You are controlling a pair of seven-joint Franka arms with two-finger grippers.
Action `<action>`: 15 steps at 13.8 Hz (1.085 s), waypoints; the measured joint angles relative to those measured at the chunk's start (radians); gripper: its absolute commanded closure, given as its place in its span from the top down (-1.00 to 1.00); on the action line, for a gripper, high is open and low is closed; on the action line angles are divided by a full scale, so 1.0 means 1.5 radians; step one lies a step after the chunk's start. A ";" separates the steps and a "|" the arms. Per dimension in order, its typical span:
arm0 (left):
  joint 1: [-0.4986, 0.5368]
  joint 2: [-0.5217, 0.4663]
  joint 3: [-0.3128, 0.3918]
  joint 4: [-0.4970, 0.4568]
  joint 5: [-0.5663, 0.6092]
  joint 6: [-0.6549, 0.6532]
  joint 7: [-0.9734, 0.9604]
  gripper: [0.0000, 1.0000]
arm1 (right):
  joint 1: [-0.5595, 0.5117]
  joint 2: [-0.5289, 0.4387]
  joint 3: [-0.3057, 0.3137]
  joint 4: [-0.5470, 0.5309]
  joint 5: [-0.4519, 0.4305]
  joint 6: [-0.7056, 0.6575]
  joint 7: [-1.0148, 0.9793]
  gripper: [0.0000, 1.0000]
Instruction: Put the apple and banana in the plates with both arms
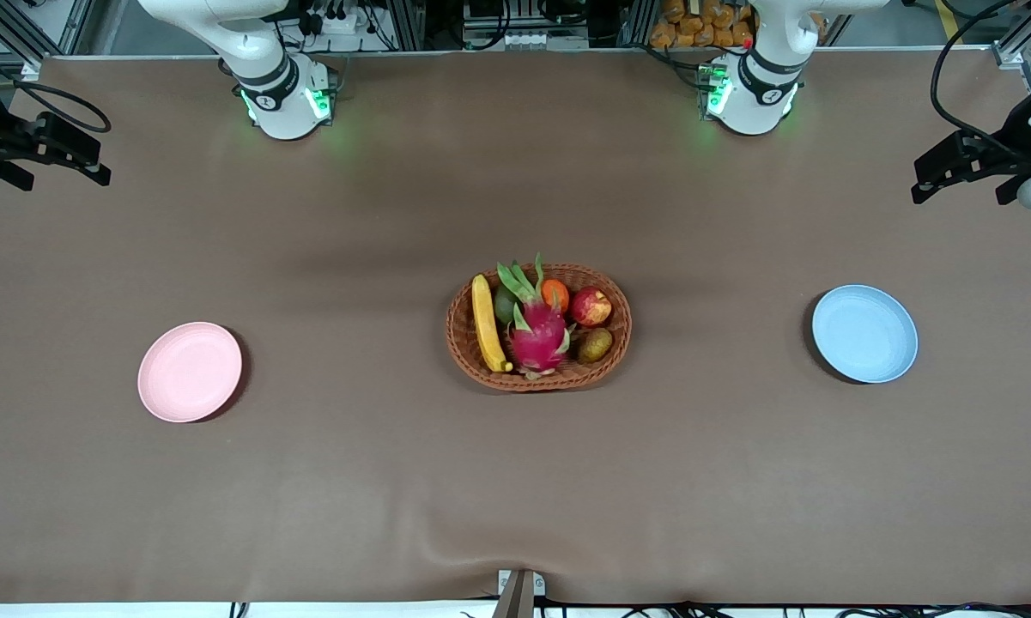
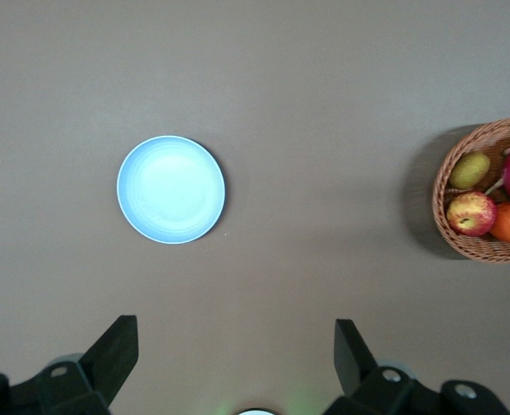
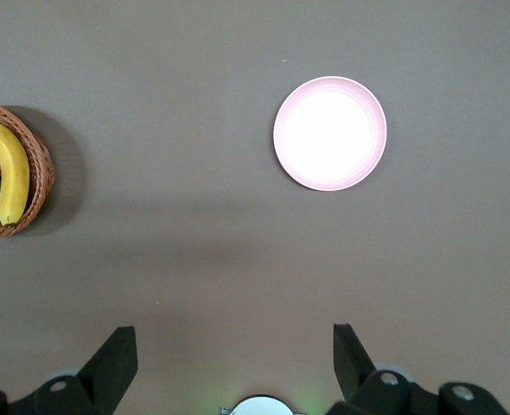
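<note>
The apple (image 1: 591, 306) and the banana (image 1: 486, 324) lie in an oval wicker basket (image 1: 539, 378) in the middle of the table. The apple also shows in the left wrist view (image 2: 471, 213), the banana in the right wrist view (image 3: 11, 173). The pale pink plate (image 1: 190, 372) lies empty toward the right arm's end, the light blue plate (image 1: 864, 333) empty toward the left arm's end. My left gripper (image 1: 957, 193) is open and empty, high over the table's left-arm end (image 2: 236, 346). My right gripper (image 1: 69, 176) is open and empty, high over the right-arm end (image 3: 235, 346).
The basket also holds a pink dragon fruit (image 1: 536, 330), a small orange (image 1: 554, 293), a brown-green kiwi-like fruit (image 1: 595, 345) and a dark green fruit (image 1: 505, 305). A small metal fixture (image 1: 519, 592) sits at the table's edge nearest the front camera. The brown table cover is wrinkled there.
</note>
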 measured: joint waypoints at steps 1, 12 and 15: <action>0.000 0.000 0.001 0.000 -0.001 0.000 0.000 1.00 | 0.000 0.000 0.000 0.000 0.000 0.000 0.000 1.00; -0.021 0.094 -0.017 -0.007 -0.107 0.020 0.000 1.00 | 0.000 0.000 0.000 -0.001 0.000 0.000 0.000 1.00; -0.024 0.129 -0.053 -0.008 -0.120 0.043 0.001 1.00 | 0.000 0.000 0.000 -0.001 0.000 0.000 0.000 1.00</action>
